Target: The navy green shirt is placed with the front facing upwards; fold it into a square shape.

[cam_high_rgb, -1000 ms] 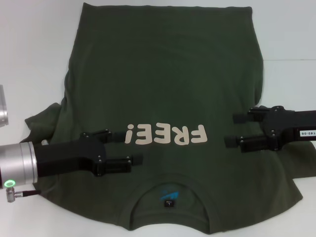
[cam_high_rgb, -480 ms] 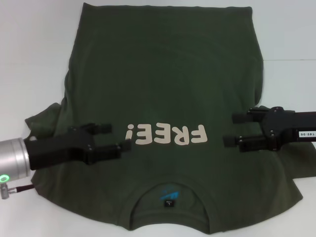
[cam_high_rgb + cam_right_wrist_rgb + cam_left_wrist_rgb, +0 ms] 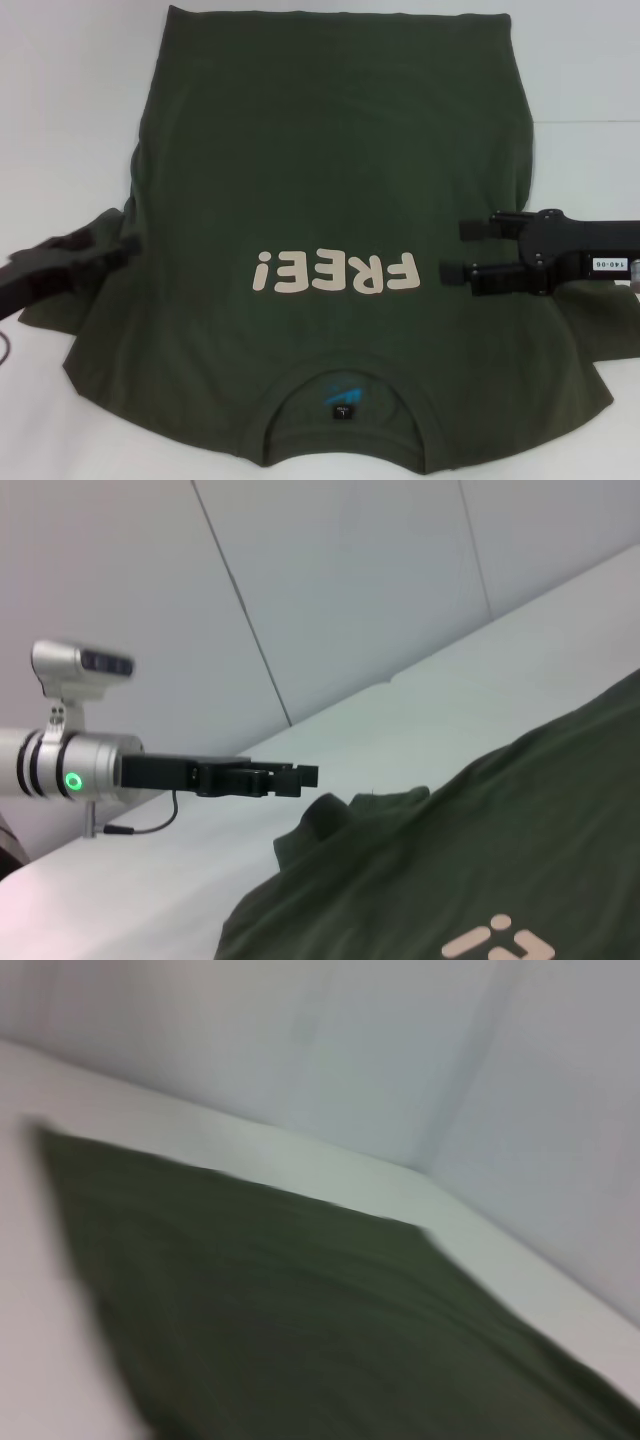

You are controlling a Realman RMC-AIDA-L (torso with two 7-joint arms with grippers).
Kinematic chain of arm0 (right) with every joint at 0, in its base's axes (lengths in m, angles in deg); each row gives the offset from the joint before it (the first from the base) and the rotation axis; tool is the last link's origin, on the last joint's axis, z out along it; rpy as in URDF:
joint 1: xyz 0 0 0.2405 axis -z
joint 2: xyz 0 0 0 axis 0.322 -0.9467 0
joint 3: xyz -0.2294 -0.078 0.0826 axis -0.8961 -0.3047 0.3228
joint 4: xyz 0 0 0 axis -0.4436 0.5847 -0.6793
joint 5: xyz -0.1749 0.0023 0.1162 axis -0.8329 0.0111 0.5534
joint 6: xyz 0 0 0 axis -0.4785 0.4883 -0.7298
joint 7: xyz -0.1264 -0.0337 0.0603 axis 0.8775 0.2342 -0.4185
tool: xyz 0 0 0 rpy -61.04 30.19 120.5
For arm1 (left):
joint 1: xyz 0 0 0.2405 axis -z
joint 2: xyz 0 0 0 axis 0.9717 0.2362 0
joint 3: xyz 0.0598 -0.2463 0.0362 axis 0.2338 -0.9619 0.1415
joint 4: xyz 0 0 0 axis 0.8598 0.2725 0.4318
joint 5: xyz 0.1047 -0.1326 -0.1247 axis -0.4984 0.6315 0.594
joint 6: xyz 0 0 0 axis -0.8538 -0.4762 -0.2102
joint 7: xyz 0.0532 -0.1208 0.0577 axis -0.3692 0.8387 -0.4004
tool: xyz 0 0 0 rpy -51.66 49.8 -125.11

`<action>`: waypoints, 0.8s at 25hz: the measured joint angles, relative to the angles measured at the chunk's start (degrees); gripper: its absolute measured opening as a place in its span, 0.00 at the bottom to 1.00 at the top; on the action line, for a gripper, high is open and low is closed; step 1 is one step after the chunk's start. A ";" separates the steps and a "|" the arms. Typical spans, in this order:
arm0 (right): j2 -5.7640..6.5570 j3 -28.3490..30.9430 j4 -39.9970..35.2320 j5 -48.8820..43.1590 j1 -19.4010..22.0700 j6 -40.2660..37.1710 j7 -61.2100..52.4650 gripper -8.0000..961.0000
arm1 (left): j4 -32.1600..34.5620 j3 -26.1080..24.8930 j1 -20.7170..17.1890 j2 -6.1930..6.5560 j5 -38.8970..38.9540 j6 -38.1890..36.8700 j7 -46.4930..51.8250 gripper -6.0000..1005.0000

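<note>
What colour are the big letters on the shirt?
Cream, on the dark green shirt. The "FREE!" letters show best in the head view.

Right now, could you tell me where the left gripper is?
In the head view, the left gripper is at the navy green shirt's left edge, over its left sleeve, well left of the FREE! lettering.

Navy green shirt [image 3: 330, 190]: matt woven-looking cloth, soft, faint creases; cream lettering [image 3: 335, 272] flat, smooth print; small blue neck label [image 3: 343, 392], slight sheen. Tabletop [image 3: 70, 120]: smooth white, matt. Right end effector [image 3: 462, 249]: black matt plastic or painted metal, cannot tell which, small screws visible. Left end effector [image 3: 300, 776]: same black matt finish; wrist behind brushed silver metal, satin gloss. Wall panels [image 3: 350, 570]: smooth, pale, matt.
</note>
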 joint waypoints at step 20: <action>-0.02 0.02 -0.02 1.50 -0.04 0.68 -0.05 0.96 | -3.94 -4.57 -0.84 -0.05 -0.44 12.52 2.59 0.90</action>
